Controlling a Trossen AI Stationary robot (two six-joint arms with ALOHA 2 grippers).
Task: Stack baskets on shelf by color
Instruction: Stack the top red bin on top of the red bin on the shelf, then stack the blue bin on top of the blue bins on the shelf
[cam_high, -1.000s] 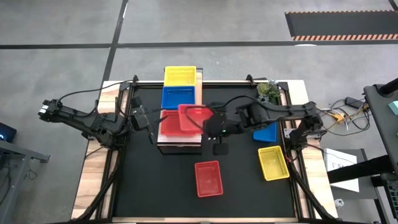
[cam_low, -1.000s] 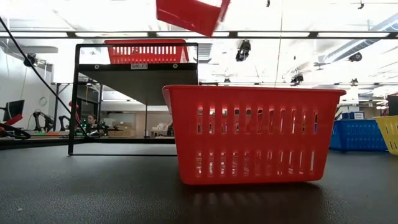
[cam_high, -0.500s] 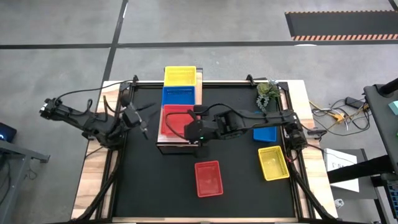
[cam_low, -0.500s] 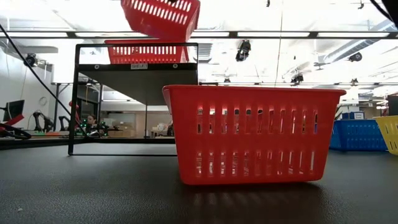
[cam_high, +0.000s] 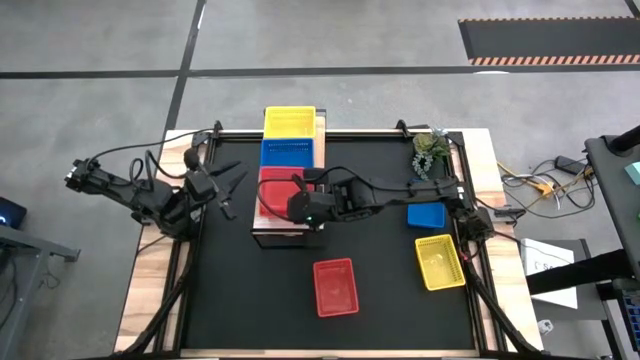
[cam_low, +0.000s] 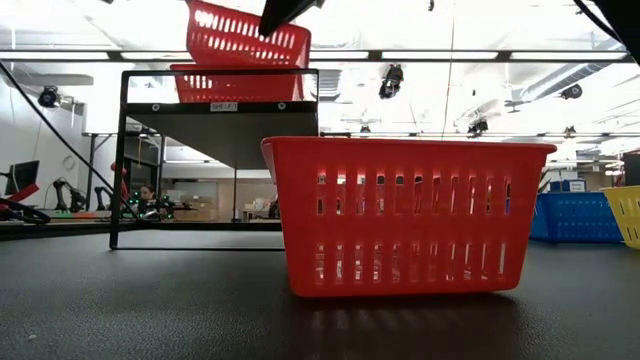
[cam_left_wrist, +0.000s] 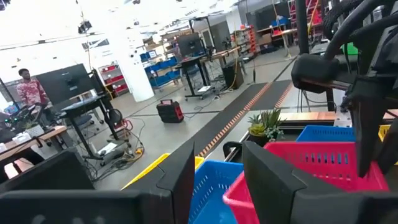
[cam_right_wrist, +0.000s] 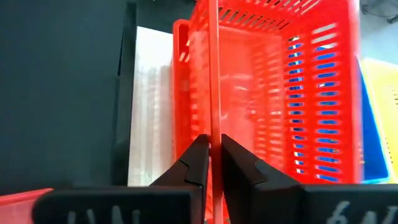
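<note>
The right gripper (cam_right_wrist: 211, 158) pinches the rim of a red basket (cam_right_wrist: 273, 93), holding it tilted just above another red basket (cam_low: 235, 85) on the shelf (cam_low: 215, 105); the left gripper (cam_high: 222, 192) waits beside, fingers open, empty

Robotics lab: workbenches (cam_left_wrist: 37, 134), monitors (cam_left_wrist: 68, 81), storage racks (cam_left_wrist: 280, 18).

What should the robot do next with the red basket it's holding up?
Probably lower it a little, straight down. The right gripper pinches the wall of the held red basket, which hangs tilted just above the red basket on the shelf. Levelling it while lowering should let it nest inside.
</note>
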